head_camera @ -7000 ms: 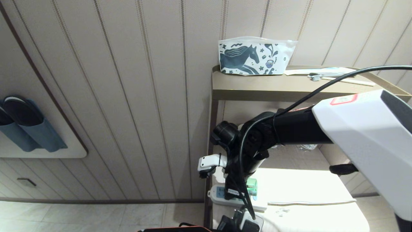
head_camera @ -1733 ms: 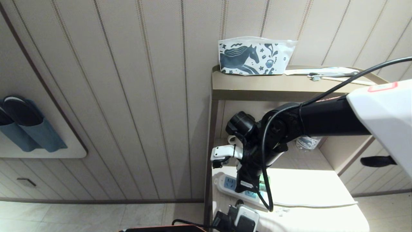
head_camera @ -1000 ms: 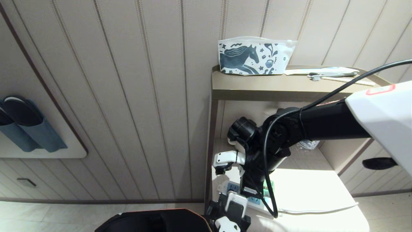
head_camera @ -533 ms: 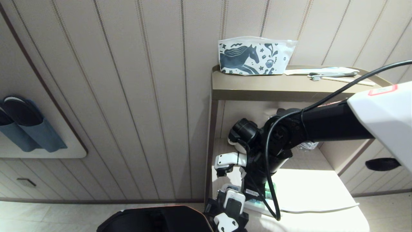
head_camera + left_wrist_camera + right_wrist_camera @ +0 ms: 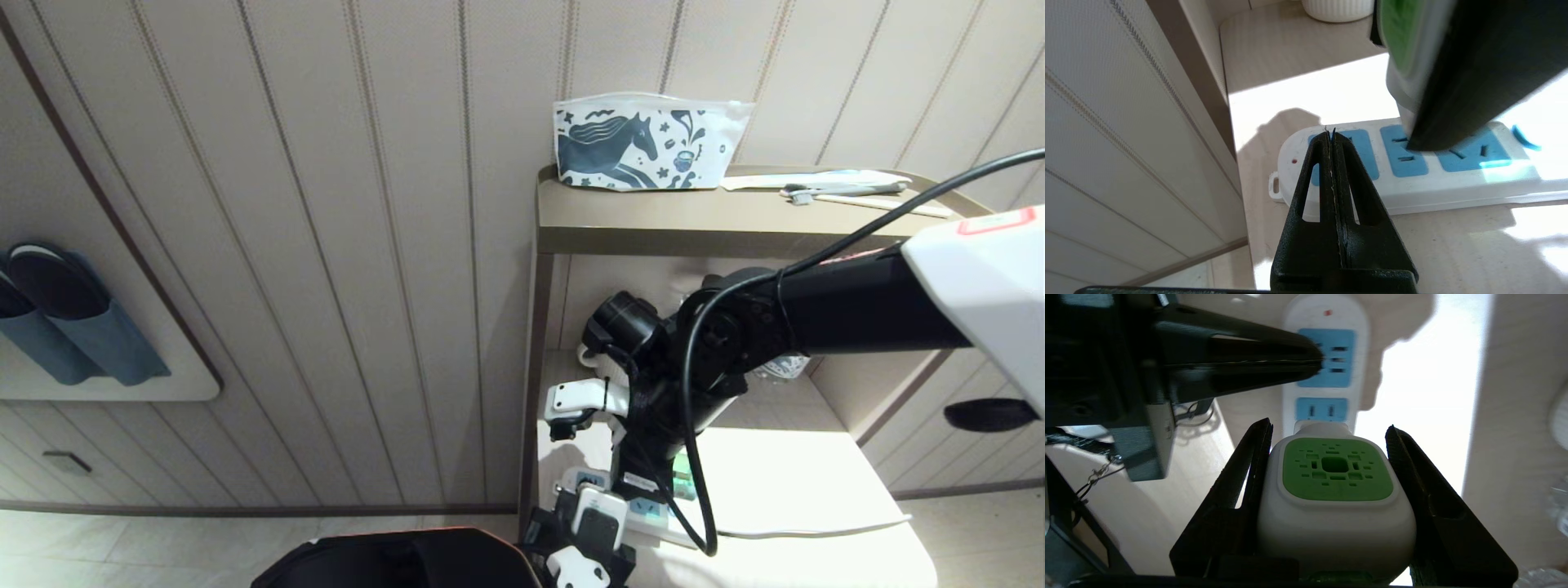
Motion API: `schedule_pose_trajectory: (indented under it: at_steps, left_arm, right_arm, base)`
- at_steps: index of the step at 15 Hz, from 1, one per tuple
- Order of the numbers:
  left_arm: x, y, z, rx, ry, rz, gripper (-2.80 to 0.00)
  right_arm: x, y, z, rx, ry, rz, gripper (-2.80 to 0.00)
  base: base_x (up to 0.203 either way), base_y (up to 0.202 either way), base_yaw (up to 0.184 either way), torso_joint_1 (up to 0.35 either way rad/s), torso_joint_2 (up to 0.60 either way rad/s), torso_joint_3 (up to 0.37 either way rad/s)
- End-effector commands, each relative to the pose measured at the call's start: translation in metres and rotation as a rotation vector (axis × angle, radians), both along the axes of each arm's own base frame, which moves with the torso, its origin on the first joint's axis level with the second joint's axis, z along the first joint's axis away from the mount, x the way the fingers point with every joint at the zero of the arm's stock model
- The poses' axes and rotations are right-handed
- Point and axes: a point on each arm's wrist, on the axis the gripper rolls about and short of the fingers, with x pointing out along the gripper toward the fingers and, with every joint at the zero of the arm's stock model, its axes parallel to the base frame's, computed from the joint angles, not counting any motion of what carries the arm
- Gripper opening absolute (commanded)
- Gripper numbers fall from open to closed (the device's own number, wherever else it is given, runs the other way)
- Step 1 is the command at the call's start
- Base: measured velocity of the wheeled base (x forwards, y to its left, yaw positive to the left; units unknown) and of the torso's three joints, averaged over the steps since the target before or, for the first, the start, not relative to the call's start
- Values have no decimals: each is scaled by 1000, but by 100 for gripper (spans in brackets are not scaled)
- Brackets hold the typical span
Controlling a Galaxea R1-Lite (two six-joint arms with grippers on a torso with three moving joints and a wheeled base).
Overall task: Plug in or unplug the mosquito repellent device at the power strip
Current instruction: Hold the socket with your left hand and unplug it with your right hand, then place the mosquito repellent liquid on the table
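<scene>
The right gripper point(image 5: 1331, 473) reaches down from the right onto the lower shelf point(image 5: 784, 482) of a beige shelf unit — its two dark fingers point(image 5: 1237, 490) stand part-way open and clasp the sides of the mosquito repellent device point(image 5: 1337, 498), whose white rounded head and green centre face the wrist camera. The device sits over a socket face of the power strip point(image 5: 1327, 375); whether its pins are fully seated cannot be told. The power strip lies flat near the shelf's front left corner, its rounded end with a small red dot nearest the left edge and its thin white cord point(image 5: 816, 532) trailing across the middle of the shelf toward the right.

The left gripper point(image 5: 1331, 141) comes in from the front, its fingers pressed together with nothing between them, the tips over or on the light-blue socket face point(image 5: 1349, 151) nearest the rounded end — contact cannot be confirmed. In the head view it shows at the shelf's front left corner point(image 5: 592, 523), just beside the right arm's wrist.

A white ribbed pot point(image 5: 1337, 8) stands at the back of the lower shelf. On the unit's top shelf point(image 5: 694, 220) a horse-print pouch point(image 5: 645, 143) leans against the wall at the back left corner.
</scene>
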Motion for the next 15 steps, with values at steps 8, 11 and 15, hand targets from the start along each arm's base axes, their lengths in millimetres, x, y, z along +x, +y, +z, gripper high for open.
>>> schedule_pose_trajectory:
  at_steps: [8,11,15]
  left_arm:
    - [26,52,56,-66,-28,121,-280]
    - [49,103,46,1,30,256,-280]
    - [90,183,41,-4,100,488,-280]
  right_arm:
    - [-22,-20,29,31,-45,-15,-280]
    - [-35,-38,38,38,-55,-39,-280]
    - [-54,-57,52,57,-83,-57,-280]
  base:
    - [0,0,0,0,0,0]
    - [0,0,0,0,0,0]
    - [0,0,0,0,0,0]
